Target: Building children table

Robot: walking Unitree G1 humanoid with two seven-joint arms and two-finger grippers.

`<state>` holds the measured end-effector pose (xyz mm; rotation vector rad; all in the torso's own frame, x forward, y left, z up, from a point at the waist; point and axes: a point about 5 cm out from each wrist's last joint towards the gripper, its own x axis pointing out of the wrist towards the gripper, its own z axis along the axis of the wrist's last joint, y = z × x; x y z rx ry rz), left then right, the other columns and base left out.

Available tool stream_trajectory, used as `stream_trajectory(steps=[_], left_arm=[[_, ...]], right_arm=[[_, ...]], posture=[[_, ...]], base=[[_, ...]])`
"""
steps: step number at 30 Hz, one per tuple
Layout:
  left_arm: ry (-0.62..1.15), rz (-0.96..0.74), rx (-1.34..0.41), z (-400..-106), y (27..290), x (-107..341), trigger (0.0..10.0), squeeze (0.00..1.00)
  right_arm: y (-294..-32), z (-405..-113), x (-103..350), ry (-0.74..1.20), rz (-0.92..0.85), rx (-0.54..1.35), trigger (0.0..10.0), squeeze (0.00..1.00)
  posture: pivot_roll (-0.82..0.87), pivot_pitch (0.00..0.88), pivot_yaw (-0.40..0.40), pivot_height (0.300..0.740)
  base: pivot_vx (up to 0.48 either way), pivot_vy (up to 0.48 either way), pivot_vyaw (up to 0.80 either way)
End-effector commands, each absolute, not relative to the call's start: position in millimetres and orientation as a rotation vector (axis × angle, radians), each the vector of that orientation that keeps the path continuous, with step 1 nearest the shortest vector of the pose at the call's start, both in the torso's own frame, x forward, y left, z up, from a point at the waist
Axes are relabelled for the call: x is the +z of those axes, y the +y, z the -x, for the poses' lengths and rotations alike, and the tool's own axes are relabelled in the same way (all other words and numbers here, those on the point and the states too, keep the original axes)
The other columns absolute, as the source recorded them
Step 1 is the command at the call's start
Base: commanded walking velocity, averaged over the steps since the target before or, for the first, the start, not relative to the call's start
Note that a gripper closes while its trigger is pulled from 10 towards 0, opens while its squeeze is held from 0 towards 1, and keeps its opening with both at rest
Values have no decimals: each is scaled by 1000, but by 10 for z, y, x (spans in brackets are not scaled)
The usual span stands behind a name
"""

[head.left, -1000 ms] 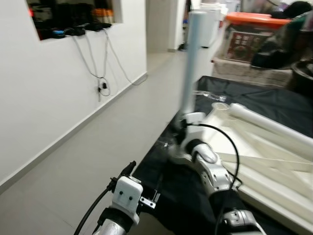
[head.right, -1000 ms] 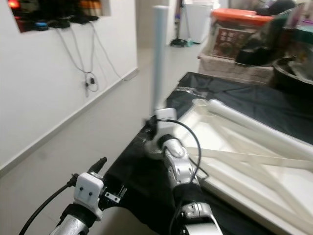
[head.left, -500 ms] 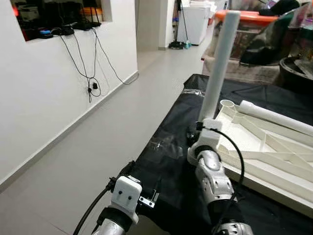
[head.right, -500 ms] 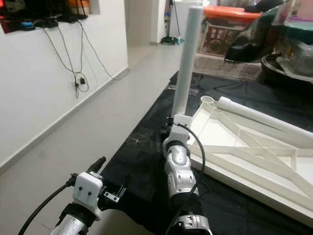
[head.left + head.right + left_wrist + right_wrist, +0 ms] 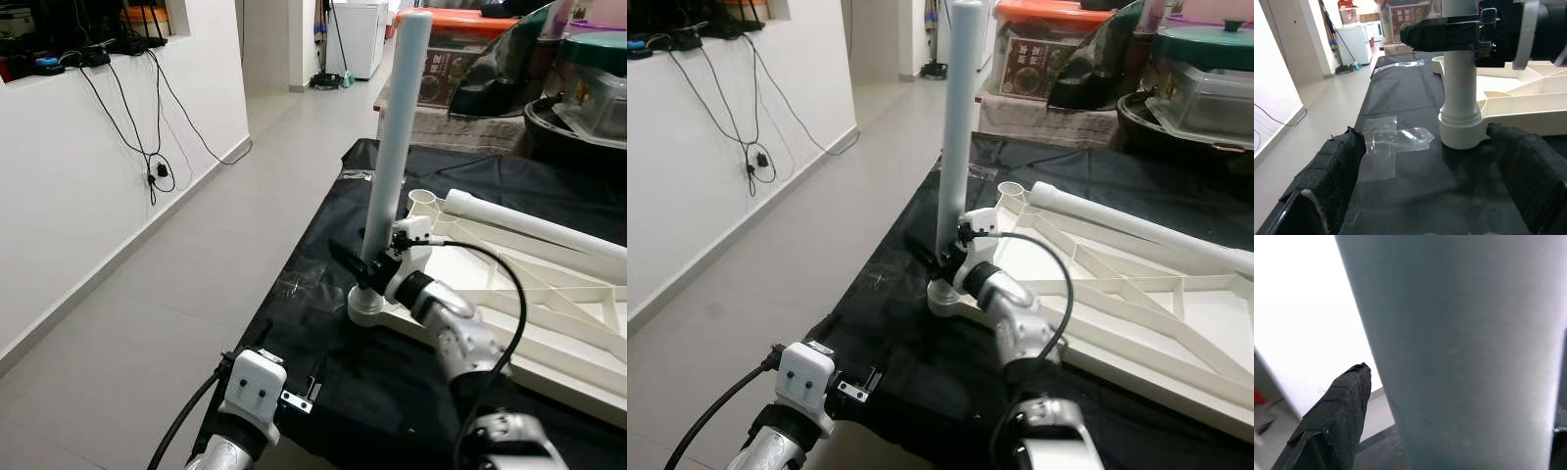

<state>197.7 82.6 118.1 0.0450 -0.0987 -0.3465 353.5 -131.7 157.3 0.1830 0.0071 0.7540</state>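
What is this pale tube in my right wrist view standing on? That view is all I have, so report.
Observer: The tall white plastic table leg between the open fingers of your right hand stands in the round corner socket of the white ribbed plastic tabletop.
Operator: Give me its tilt.
Observer: Near upright, with the top leaning slightly toward the robot's right.
Operator: Report the left hand.
Observer: The left hand is open and low, facing the socket and holding nothing.

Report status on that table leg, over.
Right gripper open around leg, upright in corner socket of tabletop. Left gripper open, low, idle. Nothing blocking.
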Motion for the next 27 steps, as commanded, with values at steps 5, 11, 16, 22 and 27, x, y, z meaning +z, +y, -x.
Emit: stream_trajectory(steps=[5,11,16,22,27], left_arm=[[-79,-45,-348,-1975,821,1150,10000,0],[-79,-47,-347,-1975,824,1149,10000,0],[-77,-48,-347,-1973,827,1145,10000,0],[-76,-49,-349,-1970,831,1141,10000,0],[-76,-49,-349,-1971,831,1141,10000,0]], right_arm=[[-1165,-3486,1563,119,-216,1052,10000,0],[-1138,-3398,1595,176,-196,1338,10000,0],[-1121,-3337,1600,204,-205,1469,10000,0],[-1033,-3319,1507,229,-126,1484,0,0],[-983,-3363,1484,130,-69,1342,0,0]], posture=[[80,0,-25,740],[80,0,-25,740],[94,0,-26,740],[94,0,-26,740],[94,0,-26,740]], base=[[0,0,0],[0,0,0],[0,0,0],[0,0,0],[0,0,0]])
